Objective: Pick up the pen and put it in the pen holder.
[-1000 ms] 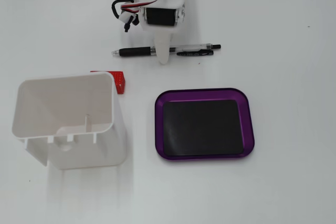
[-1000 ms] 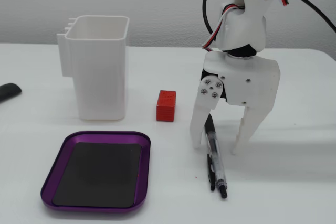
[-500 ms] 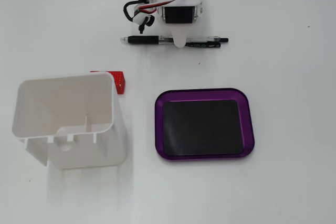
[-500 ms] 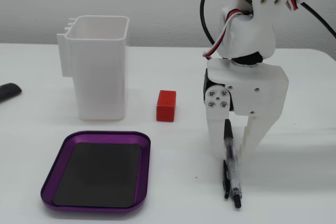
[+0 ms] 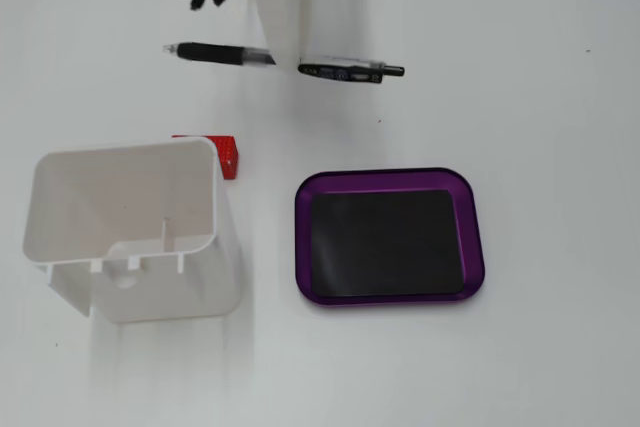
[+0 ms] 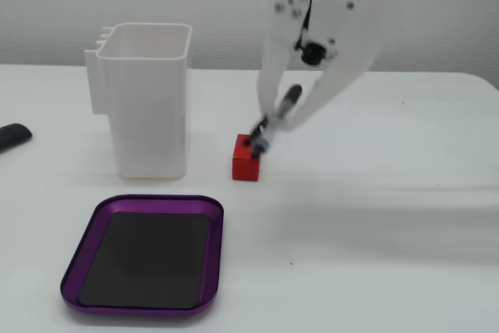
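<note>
The pen (image 5: 220, 53) is dark with a clear barrel and lies crosswise at the top of a fixed view, its middle hidden by my white gripper (image 5: 285, 59). In the other fixed view my gripper (image 6: 274, 124) is shut on the pen (image 6: 290, 99), which slants down to the left, its low end just over a red block. The pen looks lifted off the table. The pen holder (image 5: 215, 237) is a tall white open box, left of the gripper in the side view (image 6: 148, 115). It is empty.
A small red block (image 6: 246, 161) stands next to the holder, below the pen's low end; it also shows from above (image 5: 227, 154). A purple tray (image 5: 305, 237) with a black mat lies beside the holder. A black object (image 6: 12, 136) sits at the left edge.
</note>
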Controlling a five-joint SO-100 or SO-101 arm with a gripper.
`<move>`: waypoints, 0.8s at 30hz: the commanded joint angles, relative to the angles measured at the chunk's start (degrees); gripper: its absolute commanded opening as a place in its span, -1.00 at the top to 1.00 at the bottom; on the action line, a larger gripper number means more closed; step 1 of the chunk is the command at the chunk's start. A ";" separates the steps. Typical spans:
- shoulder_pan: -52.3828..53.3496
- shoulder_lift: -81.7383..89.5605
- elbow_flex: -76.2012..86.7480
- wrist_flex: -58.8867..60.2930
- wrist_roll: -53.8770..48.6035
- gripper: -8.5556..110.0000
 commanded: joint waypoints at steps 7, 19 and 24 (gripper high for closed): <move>0.79 8.17 -21.71 -1.32 4.75 0.86; 1.14 -17.14 -47.37 -7.12 29.18 0.86; 1.41 -28.04 -57.74 -7.12 33.22 0.86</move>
